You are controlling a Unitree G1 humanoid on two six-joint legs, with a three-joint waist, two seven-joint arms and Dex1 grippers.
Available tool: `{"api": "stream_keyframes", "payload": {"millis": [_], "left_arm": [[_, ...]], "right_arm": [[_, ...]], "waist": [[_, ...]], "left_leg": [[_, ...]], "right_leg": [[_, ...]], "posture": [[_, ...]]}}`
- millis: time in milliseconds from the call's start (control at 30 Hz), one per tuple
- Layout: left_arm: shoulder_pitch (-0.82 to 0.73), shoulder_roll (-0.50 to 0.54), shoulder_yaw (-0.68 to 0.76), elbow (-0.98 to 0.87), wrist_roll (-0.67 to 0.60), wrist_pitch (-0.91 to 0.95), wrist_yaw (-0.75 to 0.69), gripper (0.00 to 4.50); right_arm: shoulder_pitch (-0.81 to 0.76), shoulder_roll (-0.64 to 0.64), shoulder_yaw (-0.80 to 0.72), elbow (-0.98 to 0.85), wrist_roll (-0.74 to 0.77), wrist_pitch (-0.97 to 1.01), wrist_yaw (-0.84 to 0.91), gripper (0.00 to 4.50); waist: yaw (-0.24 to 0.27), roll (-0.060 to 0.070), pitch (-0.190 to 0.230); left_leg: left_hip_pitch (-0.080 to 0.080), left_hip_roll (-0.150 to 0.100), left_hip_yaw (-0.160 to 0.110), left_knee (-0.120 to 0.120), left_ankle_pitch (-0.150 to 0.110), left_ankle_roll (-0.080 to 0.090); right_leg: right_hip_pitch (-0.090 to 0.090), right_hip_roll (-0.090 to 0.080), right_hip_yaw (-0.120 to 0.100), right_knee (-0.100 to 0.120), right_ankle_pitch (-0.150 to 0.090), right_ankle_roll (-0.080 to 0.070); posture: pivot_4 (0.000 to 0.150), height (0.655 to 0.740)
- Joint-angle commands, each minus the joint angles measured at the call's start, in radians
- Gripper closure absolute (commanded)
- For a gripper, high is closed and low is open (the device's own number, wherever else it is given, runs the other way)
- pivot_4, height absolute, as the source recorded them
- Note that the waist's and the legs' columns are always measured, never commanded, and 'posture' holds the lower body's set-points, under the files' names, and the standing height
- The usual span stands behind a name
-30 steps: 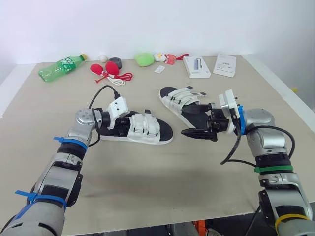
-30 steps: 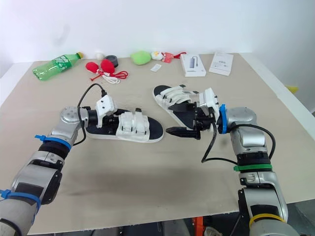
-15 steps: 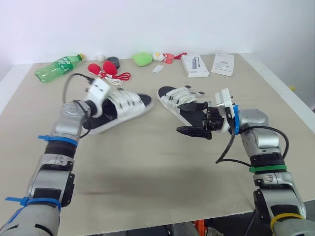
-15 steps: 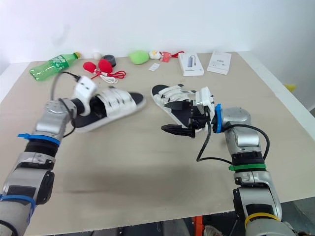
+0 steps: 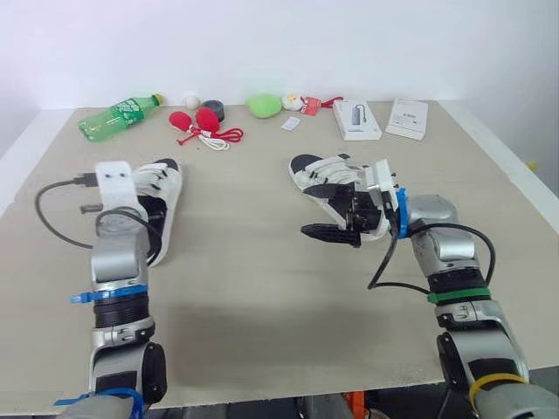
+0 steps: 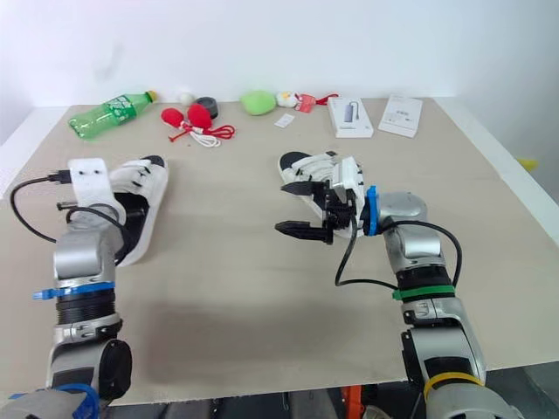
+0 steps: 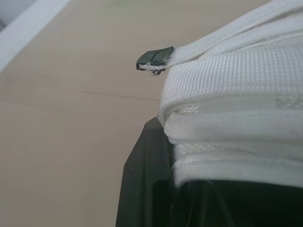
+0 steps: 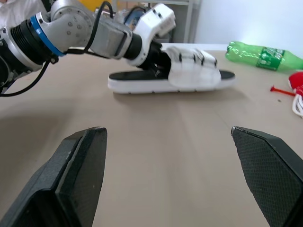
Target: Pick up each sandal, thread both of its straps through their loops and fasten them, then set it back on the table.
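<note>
1. left gripper is buried in the heel end of the left sandal and seems clamped on it. the wrist view is too close to be sure, with white webbing against one black finger and a dark strap tip poking out free.
2. right gripper hangs spread wide with nothing between its fingers, low over the table, and it points toward the robot's left.
3. the left sandal sits on the left side of the table, its long axis running away from the robot, toe toward the far edge. it lies well apart from the right gripper, straight along that gripper's line of sight, and shows its long side to it.
4. the right sandal lies just beside and behind the right gripper, angled across the table, with its straps up.
5. my judgement: the left sandal is the one in hand, so the right arm must cross the open gap leftward to reach its straps, or the left arm must bring the sandal toward the middle. the right arm is far nearer the other sandal.
6. whether the left sandal's straps are through their loops i cannot tell.
</note>
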Motion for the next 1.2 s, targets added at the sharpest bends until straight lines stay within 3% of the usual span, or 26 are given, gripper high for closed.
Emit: {"api": "stream_keyframes", "payload": {"millis": [33,267,300,467,500,600,800,1000,1133,1200], "left_arm": [[-0.033,0.048,-0.020,0.000,0.007,-0.071,-0.008,4.47],[-0.043,0.103,-0.035,0.087,-0.041,-0.122,-0.082,4.47],[-0.039,0.107,-0.041,0.085,-0.047,-0.121,-0.095,3.70],[-0.036,0.122,-0.040,0.091,-0.089,-0.147,-0.153,1.34],[-0.036,0.127,-0.041,0.087,-0.098,-0.149,-0.165,1.16],[-0.027,0.133,-0.045,0.038,-0.135,-0.131,-0.211,0.07],[0.166,0.243,-0.128,-0.260,-0.182,-0.148,-0.414,0.07],[0.392,0.416,-0.074,-0.365,-0.243,-0.268,-0.626,0.07],[0.513,0.440,0.004,-0.485,-0.464,-0.350,-0.858,0.07],[0.539,0.441,0.025,-0.502,-0.512,-0.388,-0.906,0.07]], "right_arm": [[-0.038,0.001,-0.011,0.020,-0.005,-0.031,0.005,0.00],[-0.043,0.004,-0.012,0.044,-0.012,-0.049,0.006,0.00],[-0.042,0.003,-0.012,0.045,-0.012,-0.048,0.005,0.00],[-0.035,0.001,-0.010,0.036,-0.012,-0.037,0.001,0.00],[-0.033,0.001,-0.010,0.035,-0.013,-0.035,0.000,0.00],[-0.026,0.001,-0.011,0.031,-0.012,-0.029,-0.002,0.00],[-0.005,-0.027,-0.016,0.027,-0.014,-0.011,0.008,0.00],[0.000,-0.051,-0.021,0.044,-0.016,-0.012,0.018,0.00],[-0.001,-0.059,-0.019,0.052,-0.015,-0.015,0.027,0.00],[-0.004,-0.062,-0.019,0.059,-0.015,-0.015,0.036,0.00]], "waist": [[0.000,0.000,0.000],[0.000,0.000,0.000],[0.000,0.000,0.000],[0.003,0.000,0.000],[0.003,0.000,0.000],[0.003,0.000,0.000],[0.001,0.000,0.000],[-0.009,0.000,0.000],[-0.008,0.000,0.000],[-0.004,0.000,0.000]], "left_leg": [[0.000,0.000,0.000,0.000,0.000,0.000],[0.000,0.000,0.000,0.000,0.000,-0.001],[-0.001,0.000,0.000,0.000,0.000,-0.001],[-0.001,0.000,0.000,-0.001,0.000,-0.001],[-0.001,0.000,0.000,-0.001,0.000,-0.001],[-0.001,0.000,0.000,-0.001,0.000,-0.001],[-0.002,0.000,0.000,-0.002,0.000,-0.002],[0.001,0.001,0.001,-0.004,0.000,-0.001],[0.000,0.001,0.001,-0.004,0.000,-0.001],[0.000,0.001,0.002,-0.003,0.000,-0.001]], "right_leg": [[0.000,0.000,0.000,0.000,0.000,0.000],[0.000,0.000,0.000,-0.001,0.000,0.000],[0.000,0.000,0.000,-0.001,0.000,0.000],[0.000,0.000,0.000,-0.002,0.000,0.001],[0.000,0.000,0.000,-0.002,0.000,0.001],[0.000,0.000,0.000,-0.002,0.000,0.000],[0.000,0.000,0.000,-0.003,0.000,0.001],[-0.001,0.000,0.001,-0.003,-0.002,-0.002],[0.000,-0.002,0.000,-0.003,-0.004,-0.007],[0.000,-0.002,0.000,-0.003,-0.004,-0.007]], "posture": [[0.150,0.7400],[0.150,0.7400],[0.150,0.7400],[0.150,0.7400],[0.150,0.7400],[0.150,0.7400],[0.150,0.7400],[0.150,0.7400],[0.150,0.7400],[0.150,0.7400]]}}
